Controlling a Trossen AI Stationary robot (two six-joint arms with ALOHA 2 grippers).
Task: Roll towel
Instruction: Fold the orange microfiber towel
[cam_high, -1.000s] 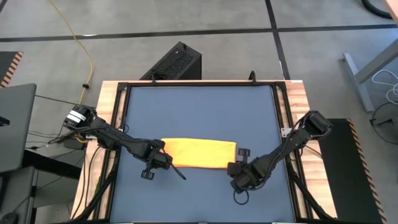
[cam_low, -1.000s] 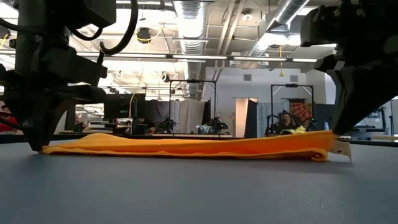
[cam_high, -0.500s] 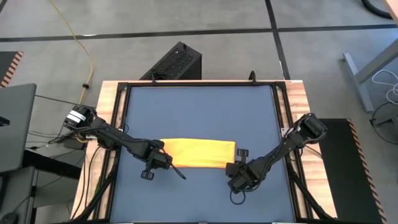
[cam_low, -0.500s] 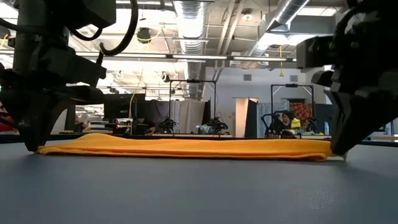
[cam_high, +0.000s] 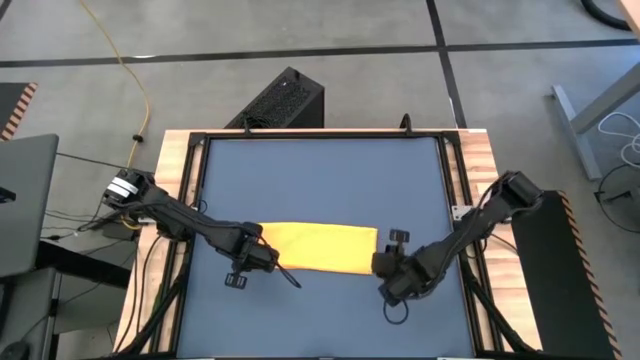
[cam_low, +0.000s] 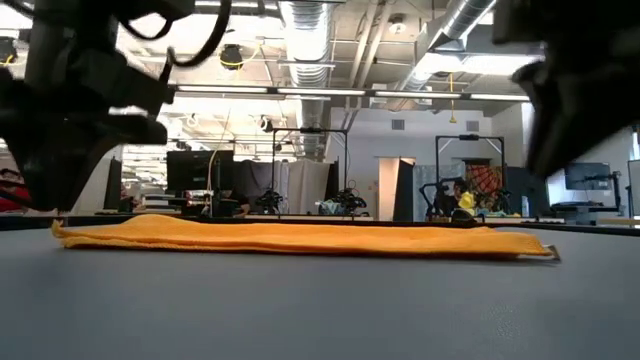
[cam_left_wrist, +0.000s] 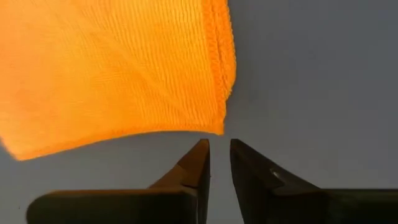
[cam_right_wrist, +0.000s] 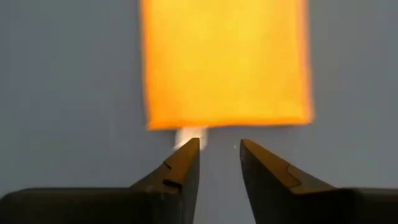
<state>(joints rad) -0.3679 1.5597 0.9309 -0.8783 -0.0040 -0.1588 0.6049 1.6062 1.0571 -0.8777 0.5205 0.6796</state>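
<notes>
The yellow towel (cam_high: 315, 248) lies flat on the dark blue table (cam_high: 320, 170) as a long folded strip, running left to right (cam_low: 300, 238). My left gripper (cam_left_wrist: 219, 149) hovers just off the towel's left near corner (cam_left_wrist: 219, 127), its fingers a narrow gap apart with nothing between them. My right gripper (cam_right_wrist: 219, 149) stands open just off the towel's right end (cam_right_wrist: 224, 118), beside the small white tag (cam_right_wrist: 189, 134). In the high view the left gripper (cam_high: 262, 260) and the right gripper (cam_high: 384, 264) flank the strip's two ends.
A wooden frame (cam_high: 480, 200) with black rails borders the table. A black box (cam_high: 278, 100) sits on the floor beyond the far edge, and a laptop (cam_high: 25, 200) stands off the left side. Bare table lies far and near of the towel.
Both grippers have let go of the towel's ends and risen off the table. The right gripper has also shifted slightly. The towel's right end, held slightly raised before, now lies flat, and the strip has stayed in place.
</notes>
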